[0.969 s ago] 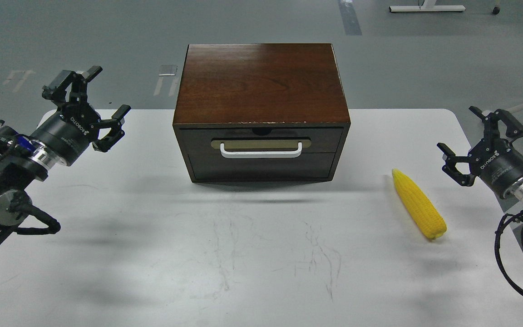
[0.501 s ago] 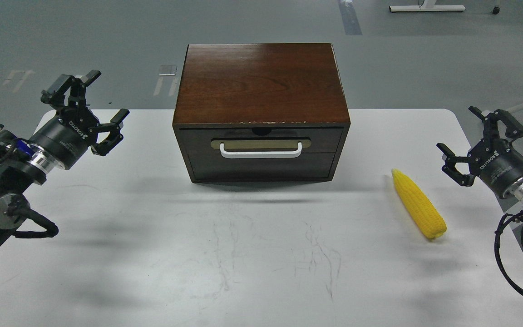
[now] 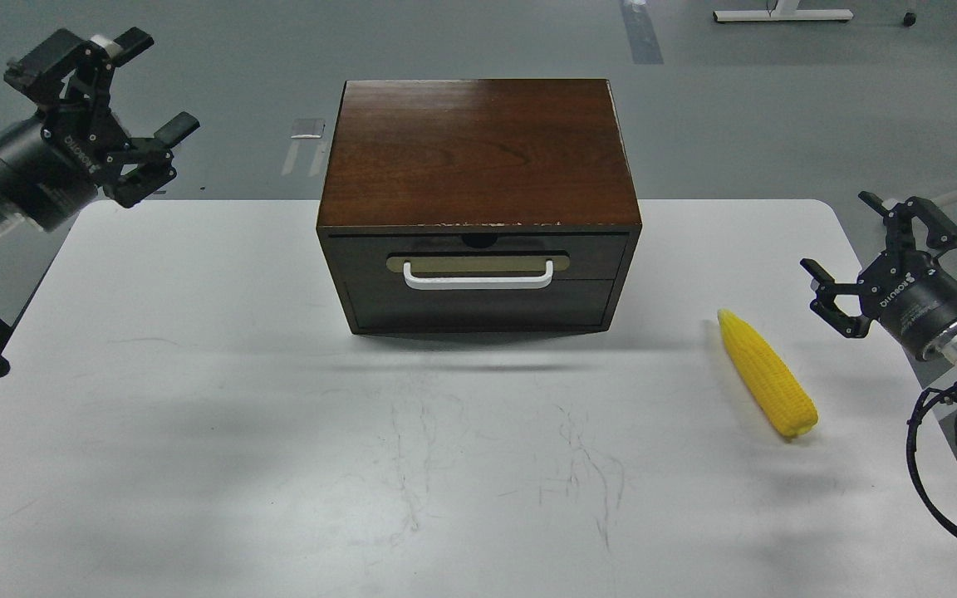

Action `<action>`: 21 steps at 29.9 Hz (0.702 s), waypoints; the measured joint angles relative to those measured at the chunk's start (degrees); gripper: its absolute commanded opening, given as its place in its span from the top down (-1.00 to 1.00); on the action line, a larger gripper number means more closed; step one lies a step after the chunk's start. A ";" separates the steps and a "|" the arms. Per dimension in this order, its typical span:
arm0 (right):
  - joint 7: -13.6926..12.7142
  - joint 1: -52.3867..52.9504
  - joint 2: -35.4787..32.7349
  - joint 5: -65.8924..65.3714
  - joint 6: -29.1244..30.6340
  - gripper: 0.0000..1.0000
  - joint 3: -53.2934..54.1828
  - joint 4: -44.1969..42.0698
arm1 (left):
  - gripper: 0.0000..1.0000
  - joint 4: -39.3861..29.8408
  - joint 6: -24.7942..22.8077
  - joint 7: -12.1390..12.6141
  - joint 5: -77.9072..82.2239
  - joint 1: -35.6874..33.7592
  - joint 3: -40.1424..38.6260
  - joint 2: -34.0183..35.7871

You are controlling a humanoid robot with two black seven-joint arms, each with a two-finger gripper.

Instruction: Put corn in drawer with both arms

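Corn [image 3: 767, 373] is lying on the white table [image 3: 279, 465] (tip pointing away), right of the drawer [image 3: 478, 278], which is sitting closed. The right gripper [image 3: 871, 247] is hovering beside the cob, fingers spread; farther off, the left gripper [image 3: 134, 85] is hanging spread too.

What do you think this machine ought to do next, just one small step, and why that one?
Probably bring the left claw down toward the white handle of the drawer. The drawer is shut, so the corn, lying on the table to the right, has nowhere to go yet. Both claws are open and empty, and the right claw already hangs near the corn.
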 measured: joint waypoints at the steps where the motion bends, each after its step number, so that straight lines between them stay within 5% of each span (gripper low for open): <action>1: 0.00 0.06 0.00 -0.02 0.00 -1.00 0.00 0.02 | -0.98 -1.78 -0.01 0.00 3.12 -1.77 0.00 0.26; 11: 0.00 0.18 -0.02 -0.10 0.00 -1.00 0.13 0.08 | -0.97 -11.90 -0.01 0.05 48.15 -15.19 2.68 -3.73; 21: 0.00 1.29 -0.37 -0.15 0.00 -1.00 0.21 0.11 | -0.97 -11.73 0.02 0.02 72.57 -37.93 27.02 -19.49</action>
